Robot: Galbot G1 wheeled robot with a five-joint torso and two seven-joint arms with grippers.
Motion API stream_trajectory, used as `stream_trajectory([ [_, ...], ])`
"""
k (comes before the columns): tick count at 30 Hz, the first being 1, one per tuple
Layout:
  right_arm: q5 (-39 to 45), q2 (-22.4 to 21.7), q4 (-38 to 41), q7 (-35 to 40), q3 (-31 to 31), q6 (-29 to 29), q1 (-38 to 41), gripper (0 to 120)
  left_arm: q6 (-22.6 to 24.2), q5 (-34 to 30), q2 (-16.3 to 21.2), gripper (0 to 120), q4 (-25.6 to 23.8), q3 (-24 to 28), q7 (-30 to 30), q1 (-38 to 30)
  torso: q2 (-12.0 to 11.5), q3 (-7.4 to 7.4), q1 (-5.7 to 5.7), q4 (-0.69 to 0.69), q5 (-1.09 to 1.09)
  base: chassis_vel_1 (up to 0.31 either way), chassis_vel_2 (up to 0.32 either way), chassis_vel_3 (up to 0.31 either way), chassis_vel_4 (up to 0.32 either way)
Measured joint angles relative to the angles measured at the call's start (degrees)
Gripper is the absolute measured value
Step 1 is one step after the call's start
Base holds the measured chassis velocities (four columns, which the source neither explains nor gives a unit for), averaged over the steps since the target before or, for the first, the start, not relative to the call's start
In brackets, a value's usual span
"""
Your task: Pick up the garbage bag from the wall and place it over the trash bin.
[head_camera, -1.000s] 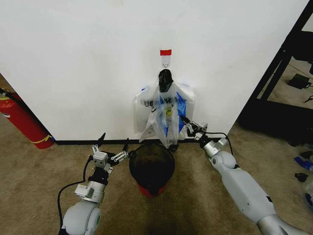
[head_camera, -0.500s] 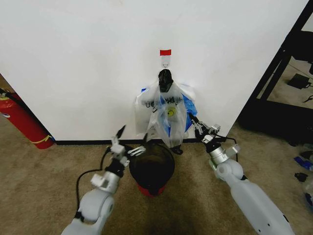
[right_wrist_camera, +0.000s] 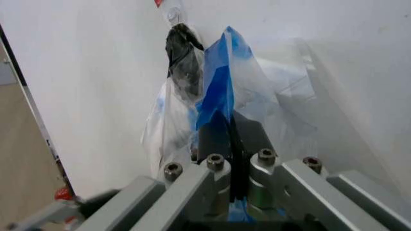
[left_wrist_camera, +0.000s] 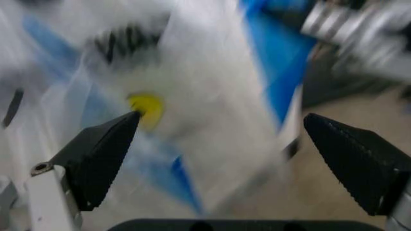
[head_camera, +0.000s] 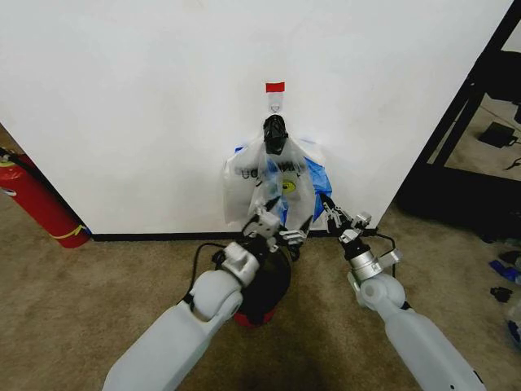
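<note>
The garbage bag [head_camera: 286, 189], clear plastic with a yellow smiley and blue edge strips, hangs on the white wall [head_camera: 146, 106] below a hook with red tape [head_camera: 275, 87]. My right gripper [head_camera: 327, 205] is shut on the bag's blue strip [right_wrist_camera: 215, 91], as the right wrist view shows [right_wrist_camera: 231, 131]. My left gripper [head_camera: 277, 226] is open just in front of the bag's lower part, above the trash bin [head_camera: 275, 281]. In the left wrist view the smiley [left_wrist_camera: 146, 106] sits between its spread fingers [left_wrist_camera: 222, 118]. The left arm hides much of the black bin.
Gathered black plastic [head_camera: 275, 132] bunches more printed bags [head_camera: 242, 175] under the hook. A red fire extinguisher [head_camera: 37, 199] leans at the left wall. A black frame [head_camera: 464, 122] stands at the right. Carpet surrounds the bin.
My left arm has swung right and forward, from beside the bin to over it in front of the bag. The right gripper has shifted slightly, still holding the blue strip.
</note>
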Motion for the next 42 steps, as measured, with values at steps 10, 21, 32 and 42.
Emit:
stream_trajectory([
  [10,-1.33,0.52,0.99,-0.08,-1.12,0.49,-0.38,0,19.07,5.53,-4.56,100,5.39,10.88,-20.07,-9.34,0.0,0.0,0.0,0.01,0.0,0.0,0.0,0.0,0.0],
  [21,-1.51,0.55,1.98,-0.1,-1.75,0.59,-0.28,0,25.58,14.47,-8.52,100,13.01,11.5,-22.95,-12.25,0.0,-0.01,0.0,-0.01,0.0,0.0,0.0,0.0,0.0],
  [32,-1.13,-0.04,3.48,0.11,-1.69,0.59,0.3,0,25.15,31.81,-7.58,100,17.7,7.17,-20.42,-11.36,0.0,-0.01,0.0,0.0,-0.01,0.0,0.0,0.0,0.0],
  [42,-1.06,-0.44,2.98,0.16,-0.97,0.58,0.28,0,22.48,33.74,-5.43,100,12.73,1.3,-20.17,-7.5,0.0,-0.01,0.0,0.01,-0.02,0.0,0.0,0.0,0.0],
])
